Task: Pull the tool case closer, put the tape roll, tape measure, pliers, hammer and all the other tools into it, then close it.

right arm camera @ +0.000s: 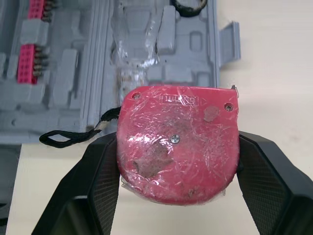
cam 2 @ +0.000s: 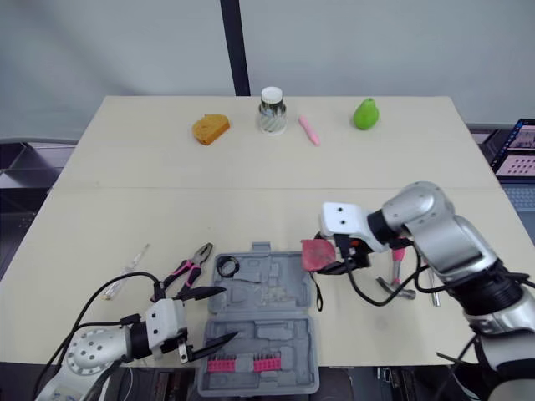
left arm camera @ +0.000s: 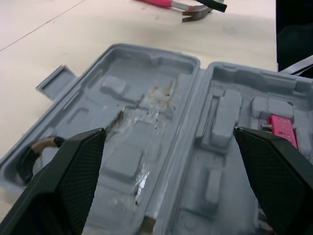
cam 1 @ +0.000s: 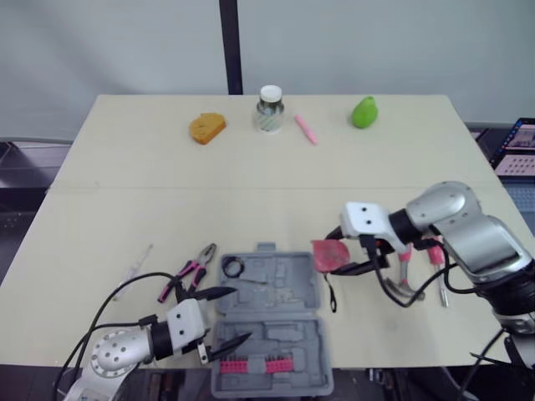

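Note:
The grey tool case [cam 1: 272, 322] lies open near the table's front edge, with a black tape roll [cam 1: 231, 267] in its far left corner and a pink bit rack [cam 1: 259, 364] in the near half. My right gripper [cam 1: 351, 260] is shut on the red tape measure [right arm camera: 178, 144], held just above the case's right edge, its black strap [cam 1: 332, 296] hanging down. My left gripper [cam 1: 227, 317] stands open over the case's left side. Pink-handled pliers [cam 1: 191, 271] lie left of the case. The hammer [cam 1: 405, 271] and a screwdriver [cam 1: 438, 267] lie under my right arm.
A clear-handled screwdriver [cam 1: 134, 271] lies far left. Along the back of the table [cam 1: 167, 192] sit a slice of bread, a jar [cam 1: 269, 109], a pink marker [cam 1: 306, 129] and a green pear [cam 1: 364, 112]. A laptop [cam 1: 518, 146] stands beyond the right edge.

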